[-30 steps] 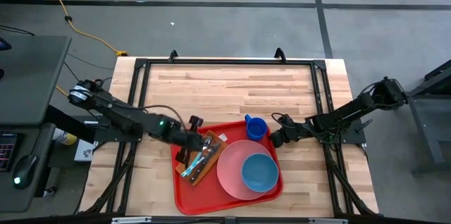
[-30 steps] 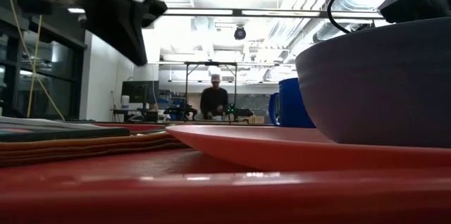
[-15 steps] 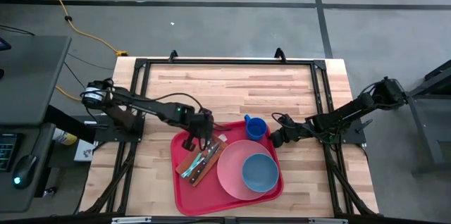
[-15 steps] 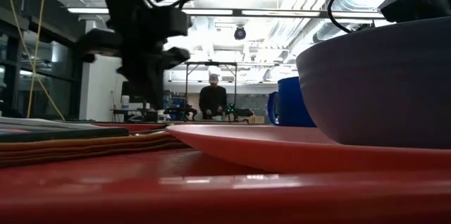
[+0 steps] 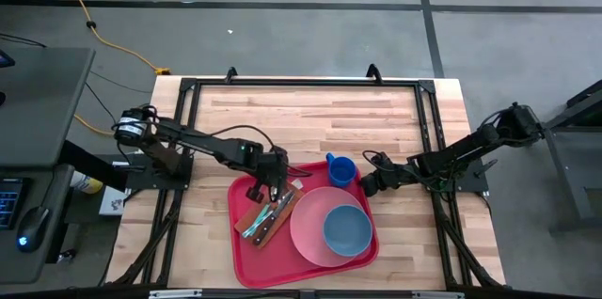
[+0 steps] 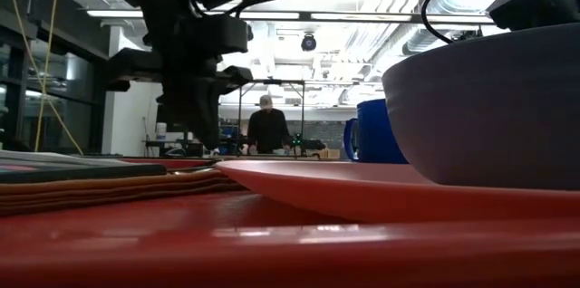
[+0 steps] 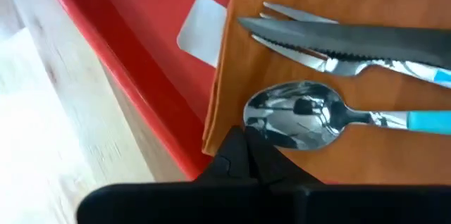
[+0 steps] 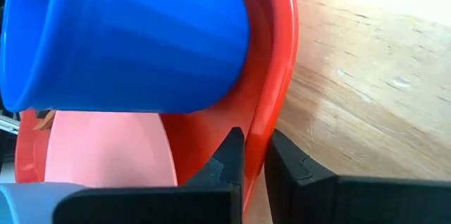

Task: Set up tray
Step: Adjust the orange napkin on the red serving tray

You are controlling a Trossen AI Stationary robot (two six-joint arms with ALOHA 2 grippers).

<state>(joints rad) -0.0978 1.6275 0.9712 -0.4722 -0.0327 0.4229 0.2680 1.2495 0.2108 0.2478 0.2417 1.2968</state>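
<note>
One red tray (image 5: 246,259) sits at the table's (image 5: 310,116) near edge holding, left to right, a napkin (image 5: 268,219) with cutlery (image 5: 266,214), a pink plate (image 5: 306,233) carrying a bowl (image 5: 346,229), and a blue cup (image 5: 341,169). The left gripper (image 5: 274,189) hovers closed over the napkin; the right gripper (image 8: 254,155) pinches the tray's rim.

Right gripper (image 8: 254,155) fingers are pinching the red tray (image 8: 278,76) rim; blue cup (image 8: 127,41) is sitting beside pink plate (image 8: 106,150).

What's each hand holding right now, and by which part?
Right hand is pinched on the tray by its raised rim, beside the blue cup. Left hand is shut above the napkin, holding nothing.
</note>
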